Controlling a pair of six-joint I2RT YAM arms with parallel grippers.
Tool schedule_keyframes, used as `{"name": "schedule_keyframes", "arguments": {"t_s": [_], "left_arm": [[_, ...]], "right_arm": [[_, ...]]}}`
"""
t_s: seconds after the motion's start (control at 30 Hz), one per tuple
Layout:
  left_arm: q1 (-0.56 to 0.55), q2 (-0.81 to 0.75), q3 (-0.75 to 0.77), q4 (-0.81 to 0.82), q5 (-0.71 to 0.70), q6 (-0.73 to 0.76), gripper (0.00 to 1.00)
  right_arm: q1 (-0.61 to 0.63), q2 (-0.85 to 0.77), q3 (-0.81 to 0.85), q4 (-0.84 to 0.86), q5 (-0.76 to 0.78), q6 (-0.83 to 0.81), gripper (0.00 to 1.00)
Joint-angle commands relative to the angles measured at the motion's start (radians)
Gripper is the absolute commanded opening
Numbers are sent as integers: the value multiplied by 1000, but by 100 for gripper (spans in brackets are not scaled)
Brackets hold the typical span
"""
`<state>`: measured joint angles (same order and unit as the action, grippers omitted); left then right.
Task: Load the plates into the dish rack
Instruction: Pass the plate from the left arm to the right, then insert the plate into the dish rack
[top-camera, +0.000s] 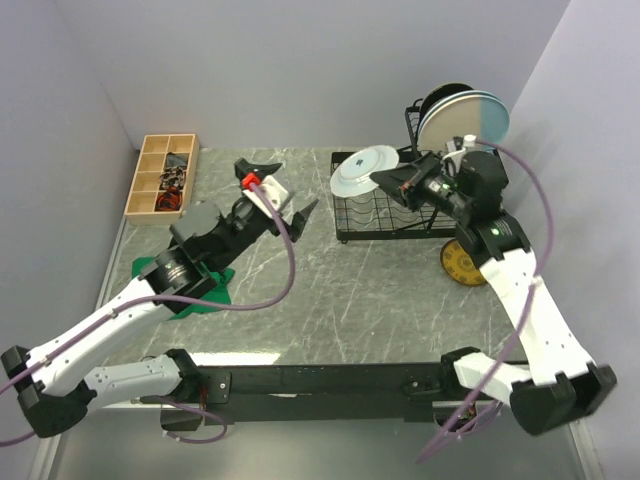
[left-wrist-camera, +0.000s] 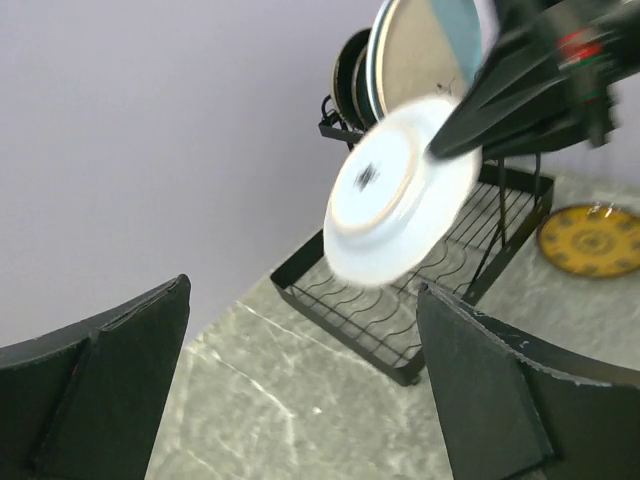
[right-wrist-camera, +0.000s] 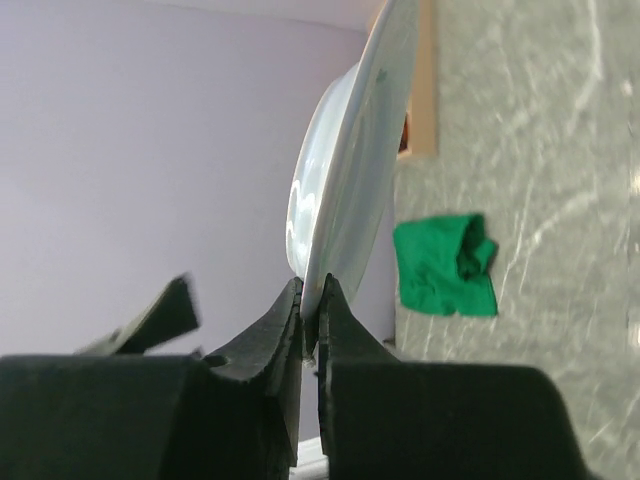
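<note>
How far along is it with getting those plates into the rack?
Done: several plates stand in the dish rack. In hand: the right gripper pinches a pale plate over the rack's tray. To do: a yellow plate lies beside the rack; the left gripper is open and empty.

Left arm (top-camera: 120, 320) stretched high, forward and inward from its base. Left hand (top-camera: 280, 190) spread wide, fingers (left-wrist-camera: 100, 400) well apart, nothing between them. Right arm (top-camera: 530, 300) runs forward, wrist bent to the left, right hand (top-camera: 388, 182) raised. Its jaws are pinched tight on the rim of a white plate (top-camera: 362, 170).
</note>
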<state>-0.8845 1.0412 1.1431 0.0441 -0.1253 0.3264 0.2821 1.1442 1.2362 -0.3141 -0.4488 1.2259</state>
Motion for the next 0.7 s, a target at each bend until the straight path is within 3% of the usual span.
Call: {"name": "schedule_keyframes", "arguments": {"t_s": [0.0,0.13,0.33,0.47,0.53,0.67], "left_arm": [[42,-52,-71,0,-25,-165,99],[79,-79,-141,59,-36,-216,99],[145,-96,-215,128,-7,-265,99],[185,-93,-244,151,21,-286,99],[208,-89,-252,163,38,-293,99],[237,-67,-252,172,82,-309,99]], "right_arm": [[-6,-118,35,158,16,-193,0],[-40,-144,118,106,111,-334,0],[-191,-132,241,-61,162,-342,0],[-241,-130,310,-294,254,-295,0],[-251,-118,371,-403,376,-215,0],[-333,-89,397,-499,349,-97,0]]}}
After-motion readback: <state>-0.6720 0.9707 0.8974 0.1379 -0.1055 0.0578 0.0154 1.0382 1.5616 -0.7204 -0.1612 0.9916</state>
